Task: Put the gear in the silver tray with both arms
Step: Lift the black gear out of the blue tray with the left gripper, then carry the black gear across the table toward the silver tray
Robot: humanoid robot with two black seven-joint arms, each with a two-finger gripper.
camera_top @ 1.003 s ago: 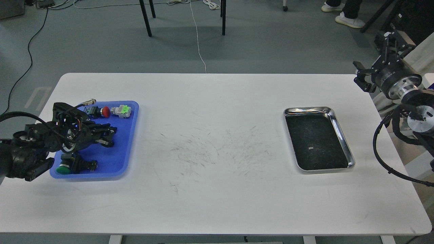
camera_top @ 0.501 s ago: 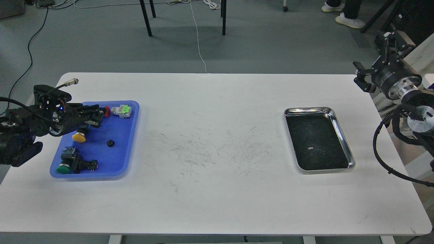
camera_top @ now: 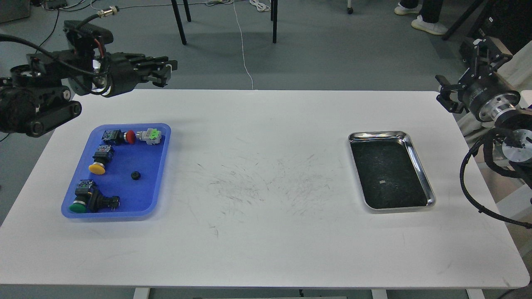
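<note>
Since the earlier frames the left arm (camera_top: 37, 99) has risen out of the blue tray (camera_top: 154, 174) and now hangs above the table's (camera_top: 266, 232) far left corner, uncovering the parts beneath it. Left gripper (camera_top: 166, 71) points right along the far edge; its fingers lie close together with nothing visible between them, but whether they are fully clenched cannot be told from this angle. Within the blue tray lie a red button (camera_top: 129, 136) beside a green-and-white part (camera_top: 150, 136) at the far end, a yellow button (camera_top: 97, 167) below them, a small black gear (camera_top: 135, 175) near the middle, and a green button (camera_top: 77, 206) at the near end. None of these touches the gripper. Silver tray (camera_top: 419, 164) sits on the right side of the table, well apart from the blue tray, holding only a tiny pale speck on its dark bottom. Right arm (camera_top: 498, 120) has barely shifted and stands off the table's far right corner; right gripper (camera_top: 451, 99) is wide open and empty.
</note>
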